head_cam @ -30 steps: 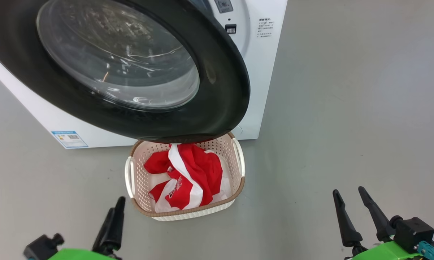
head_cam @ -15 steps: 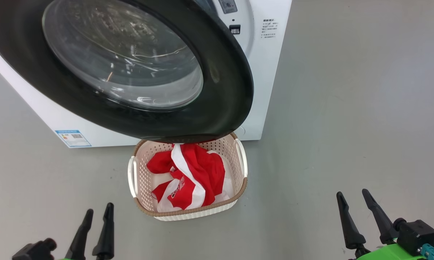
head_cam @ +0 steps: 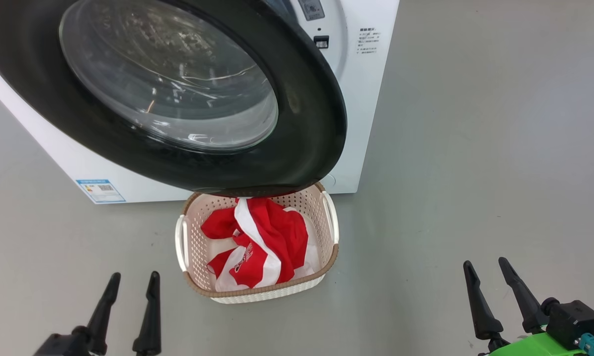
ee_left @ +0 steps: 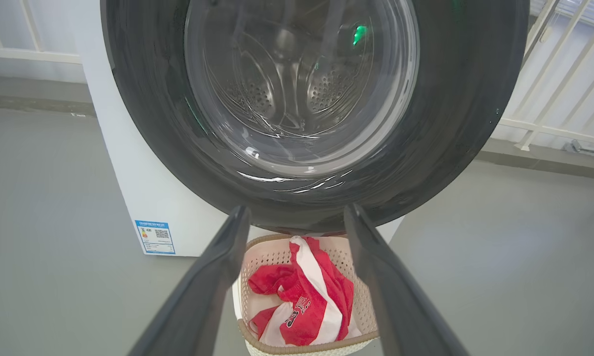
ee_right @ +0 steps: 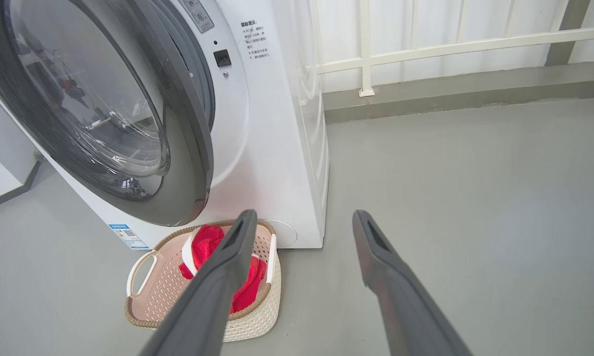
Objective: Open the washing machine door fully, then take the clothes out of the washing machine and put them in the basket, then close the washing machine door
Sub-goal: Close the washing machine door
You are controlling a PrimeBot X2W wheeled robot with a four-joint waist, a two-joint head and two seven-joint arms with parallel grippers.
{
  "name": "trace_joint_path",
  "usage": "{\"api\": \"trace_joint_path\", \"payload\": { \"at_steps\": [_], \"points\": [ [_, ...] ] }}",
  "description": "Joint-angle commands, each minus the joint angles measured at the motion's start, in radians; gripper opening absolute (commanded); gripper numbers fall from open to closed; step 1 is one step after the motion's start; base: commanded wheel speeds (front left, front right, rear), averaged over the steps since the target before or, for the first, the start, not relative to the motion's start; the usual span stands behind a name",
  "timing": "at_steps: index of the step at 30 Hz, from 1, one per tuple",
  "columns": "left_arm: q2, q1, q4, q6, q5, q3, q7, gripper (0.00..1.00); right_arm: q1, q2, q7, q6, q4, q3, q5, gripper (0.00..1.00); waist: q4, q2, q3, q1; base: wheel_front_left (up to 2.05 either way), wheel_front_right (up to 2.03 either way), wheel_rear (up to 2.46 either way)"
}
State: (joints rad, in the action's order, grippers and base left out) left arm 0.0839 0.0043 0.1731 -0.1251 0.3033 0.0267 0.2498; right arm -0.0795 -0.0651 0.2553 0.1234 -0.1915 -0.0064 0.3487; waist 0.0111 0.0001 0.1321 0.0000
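Door rim overhangs basket back edge; wide floor rt.

Layout, head view. The big white front-loading washing machine stands on the smooth grey floor; in the right wrist view a white barred railing runs behind it. The large round black-rimmed glass door hangs on its front, right edge standing off the panel. The small cream perforated plastic basket sits on the floor just before the machine, far end under the door's lower rim. The red and white fabric clothes lie inside the basket. The blue paper label is at the machine's lower left corner, left of the basket. Nearer than the basket: the dark two-fingered left gripper to its left, the matching right gripper well apart to its right.
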Motion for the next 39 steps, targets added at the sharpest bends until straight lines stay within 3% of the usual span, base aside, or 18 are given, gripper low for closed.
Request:
{"api": "trace_joint_path", "payload": {
  "at_steps": [1, 5, 25, 26, 27, 29, 30, 39],
  "points": [
    [0.001, 0.003, -0.041, -0.006, -0.037, 0.039, 0.012, 1.00, 0.002, -0.018, 0.006, 0.007, 0.027, 0.020, -0.016, 1.00, 0.000, -0.0001, -0.001, 0.0000, 0.00, 0.00, 0.00],
    [-0.015, 0.021, -0.053, -0.006, -0.078, 0.052, 0.012, 1.00, 0.002, -0.018, 0.006, 0.007, 0.032, 0.019, -0.017, 1.00, 0.000, -0.0001, -0.001, 0.0000, 0.00, 0.00, 0.00],
    [-0.033, 0.027, -0.061, -0.006, -0.077, 0.053, 0.012, 1.00, 0.006, -0.017, 0.006, 0.007, 0.037, 0.024, -0.016, 1.00, 0.004, -0.0001, 0.003, 0.0000, 0.00, 0.00, 0.00],
    [-0.033, 0.027, -0.060, -0.006, -0.076, 0.051, 0.012, 1.00, 0.008, -0.016, 0.006, 0.007, 0.036, 0.027, -0.013, 0.85, 0.006, -0.0001, 0.002, 0.0000, 0.00, 0.00, 0.00],
    [-0.033, 0.026, -0.059, -0.006, -0.073, 0.048, 0.012, 1.00, 0.010, -0.016, 0.006, 0.007, 0.037, 0.032, -0.008, 0.46, 0.007, -0.0001, 0.003, 0.0000, 0.00, 0.00, 0.00],
    [-0.033, 0.024, -0.057, -0.006, -0.063, 0.039, 0.012, 1.00, 0.016, -0.016, 0.006, 0.007, 0.038, 0.040, 0.000, 0.05, 0.013, -0.0001, 0.004, 0.0000, 0.00, 0.00, 0.00],
    [-0.033, 0.022, -0.056, -0.006, -0.057, 0.034, 0.012, 1.00, 0.019, -0.017, 0.006, 0.007, 0.040, 0.043, 0.004, 0.00, 0.017, -0.0001, 0.005, 0.0000, 0.00, 0.00, 0.00],
    [-0.034, 0.001, -0.062, -0.006, -0.014, -0.015, 0.012, 1.00, 0.103, -0.036, 0.006, 0.007, 0.046, 0.109, 0.012, 0.00, 0.075, -0.0001, 0.044, 0.0000, 0.00, 0.00, 0.00]
  ]
}}
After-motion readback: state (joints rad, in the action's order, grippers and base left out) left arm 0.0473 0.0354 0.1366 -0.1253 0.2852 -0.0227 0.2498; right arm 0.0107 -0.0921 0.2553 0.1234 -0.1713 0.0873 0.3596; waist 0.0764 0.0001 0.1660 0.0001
